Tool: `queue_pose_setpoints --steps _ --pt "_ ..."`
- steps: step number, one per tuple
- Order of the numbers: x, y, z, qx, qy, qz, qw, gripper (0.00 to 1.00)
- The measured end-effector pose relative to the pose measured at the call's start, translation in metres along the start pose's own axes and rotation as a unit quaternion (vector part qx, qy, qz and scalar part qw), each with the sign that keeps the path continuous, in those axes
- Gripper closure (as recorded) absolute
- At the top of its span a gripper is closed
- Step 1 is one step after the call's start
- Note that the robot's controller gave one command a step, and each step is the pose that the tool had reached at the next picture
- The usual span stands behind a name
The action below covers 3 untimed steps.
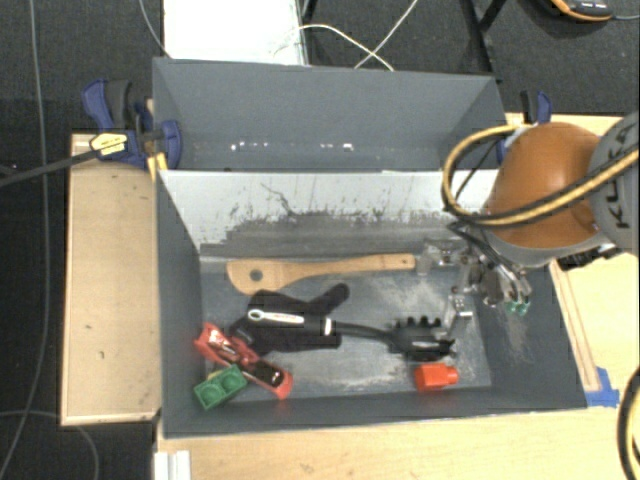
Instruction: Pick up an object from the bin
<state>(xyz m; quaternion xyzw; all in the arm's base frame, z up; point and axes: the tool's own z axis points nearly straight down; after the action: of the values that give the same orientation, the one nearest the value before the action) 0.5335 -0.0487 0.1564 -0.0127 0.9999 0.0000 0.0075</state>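
A grey metal bin (330, 118) takes up the middle of the frame, its floor scuffed and scratched, with dark ground behind it. The arm (545, 183), under its orange cover, comes in from the right edge, which cuts it off. Its end effector (462, 313) hangs low over the right part of the bin floor; whether it is wide or narrow cannot be told. A wooden spoon (320, 268) lies along the back of the floor. Below it, a black utensil (330, 333) lies left to right, its slotted head pointing right, just below and left of the end effector. A black shape (300, 303) overlapping its handle is hard to make out. At lower left lie a red tool (235, 353) and a green block (220, 388); an orange block (436, 375) sits just below the utensil's head.
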Motion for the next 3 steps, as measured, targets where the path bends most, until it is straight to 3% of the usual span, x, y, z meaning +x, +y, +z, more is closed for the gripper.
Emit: queue_pose_setpoints --steps 1,2,3 --pt "0.016 0.042 0.056 -0.001 0.0105 0.058 0.9983 0.00" --pt "0.020 0.048 0.086 0.000 -0.0022 0.078 0.9969 0.00" --pt "-0.008 0.106 0.086 0.000 0.0061 0.162 0.9868 1.00"
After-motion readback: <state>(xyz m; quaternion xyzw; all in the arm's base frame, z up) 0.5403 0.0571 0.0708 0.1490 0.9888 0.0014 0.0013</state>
